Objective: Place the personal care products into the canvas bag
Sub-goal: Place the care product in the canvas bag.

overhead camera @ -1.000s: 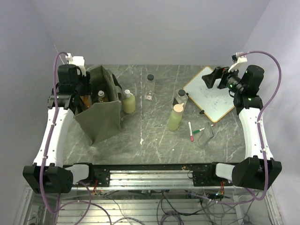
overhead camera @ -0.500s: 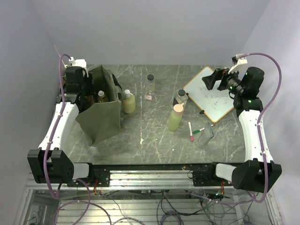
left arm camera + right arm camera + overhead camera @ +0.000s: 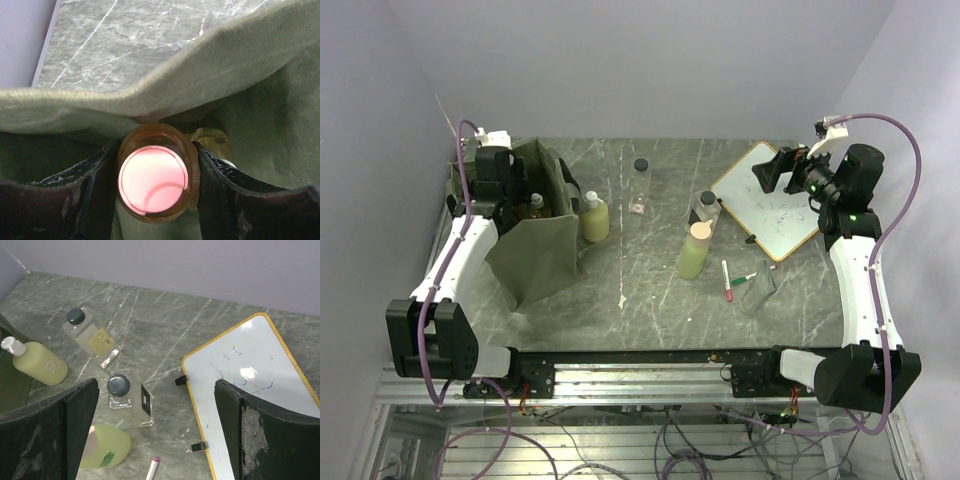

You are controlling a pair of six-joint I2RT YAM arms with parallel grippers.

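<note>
The left gripper's (image 3: 157, 167) jaws are clamped on an amber bottle (image 3: 152, 184) down inside the olive canvas bag (image 3: 535, 258) at the table's far left, a yellow-green pump bottle (image 3: 595, 219) standing just right of it, while the right gripper's (image 3: 772, 170) jaws gape wide above the whiteboard (image 3: 775, 208).

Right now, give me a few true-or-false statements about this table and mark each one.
1. The left gripper grips an amber bottle inside the canvas bag. True.
2. The right gripper is shut on a bottle. False: it is open and holds nothing.
3. The pump bottle stands on the table outside the bag. True.
4. The whiteboard lies inside the bag. False: it lies on the table at the right.
</note>
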